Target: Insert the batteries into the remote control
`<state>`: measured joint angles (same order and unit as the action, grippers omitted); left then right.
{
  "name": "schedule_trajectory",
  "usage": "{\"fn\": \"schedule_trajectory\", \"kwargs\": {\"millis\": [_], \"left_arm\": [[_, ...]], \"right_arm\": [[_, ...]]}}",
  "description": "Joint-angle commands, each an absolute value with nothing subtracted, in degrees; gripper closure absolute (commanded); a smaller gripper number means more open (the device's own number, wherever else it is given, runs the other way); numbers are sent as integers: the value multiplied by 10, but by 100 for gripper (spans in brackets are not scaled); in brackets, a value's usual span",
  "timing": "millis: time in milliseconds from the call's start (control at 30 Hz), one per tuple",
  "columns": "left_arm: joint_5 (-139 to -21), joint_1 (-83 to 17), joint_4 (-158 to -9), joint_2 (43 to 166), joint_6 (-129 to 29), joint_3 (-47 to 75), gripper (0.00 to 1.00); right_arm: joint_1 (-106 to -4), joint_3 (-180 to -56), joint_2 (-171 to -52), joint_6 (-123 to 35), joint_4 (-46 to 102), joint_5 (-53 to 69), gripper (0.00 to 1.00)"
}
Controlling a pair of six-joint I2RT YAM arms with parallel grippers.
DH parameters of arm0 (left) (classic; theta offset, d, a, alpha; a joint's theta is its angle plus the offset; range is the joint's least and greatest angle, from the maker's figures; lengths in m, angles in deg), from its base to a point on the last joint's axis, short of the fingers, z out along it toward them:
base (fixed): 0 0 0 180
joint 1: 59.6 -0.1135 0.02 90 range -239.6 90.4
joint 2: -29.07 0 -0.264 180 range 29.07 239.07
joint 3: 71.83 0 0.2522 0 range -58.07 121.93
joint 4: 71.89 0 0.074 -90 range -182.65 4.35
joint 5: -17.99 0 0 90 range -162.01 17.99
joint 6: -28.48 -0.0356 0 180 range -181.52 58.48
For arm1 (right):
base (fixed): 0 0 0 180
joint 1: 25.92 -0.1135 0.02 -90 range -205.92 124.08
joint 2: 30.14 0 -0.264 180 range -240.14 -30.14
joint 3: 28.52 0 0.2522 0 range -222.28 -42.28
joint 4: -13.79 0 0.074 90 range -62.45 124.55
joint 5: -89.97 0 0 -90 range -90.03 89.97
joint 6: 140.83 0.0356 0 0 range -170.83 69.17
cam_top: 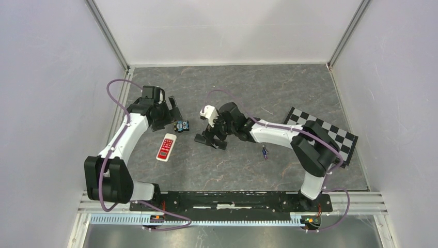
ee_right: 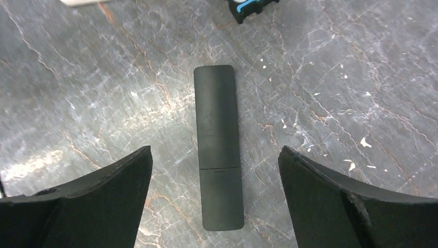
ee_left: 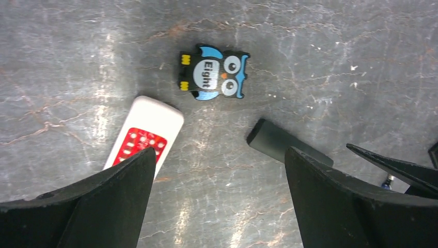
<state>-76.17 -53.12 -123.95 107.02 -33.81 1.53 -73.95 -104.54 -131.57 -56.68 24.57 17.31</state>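
Note:
A black remote (ee_right: 217,129) lies back up on the table, its battery cover closed. My right gripper (ee_right: 215,150) hangs open above its lower end, one finger on each side, not touching it. In the top view the right gripper (cam_top: 212,140) hides the middle of that remote. One battery (cam_top: 265,151), small and bluish, lies on the table right of the right gripper. A white remote with a red button panel (ee_left: 147,135) lies at the left. My left gripper (ee_left: 219,152) is open over the table just beyond the white remote, holding nothing.
A flat owl figure (ee_left: 213,72) in blue and black lies just beyond the white remote (cam_top: 166,147). A checkerboard card (cam_top: 323,132) lies at the right, partly under the right arm. White walls close in the table on three sides.

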Motion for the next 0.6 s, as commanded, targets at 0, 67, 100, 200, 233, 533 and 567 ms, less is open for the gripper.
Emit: {"fn": "schedule_trajectory", "kwargs": {"millis": [0,67,100,200,233,533,567], "left_arm": [[-723,-545,-1259,1057,-376,-1,0],[-723,-548,-1260,1063,-376,-12,0],[-723,-550,-1261,1067,-377,-19,0],[-723,-555,-1259,1079,-375,-35,0],[-723,-557,-1259,1081,-375,-39,0],[-728,-564,-1263,1101,-375,-48,0],[-728,-564,-1263,1103,-375,-48,0]], "right_arm": [[-745,-1103,-1359,-646,308,172,6],[-752,-1120,-1377,-662,329,164,8],[-757,-1122,-1382,-669,334,161,9],[-765,-1127,-1398,-674,340,144,12],[-765,-1130,-1405,-672,344,140,15],[-767,-1164,-1439,-626,364,64,42],[-768,-1163,-1440,-623,362,53,43]]}}
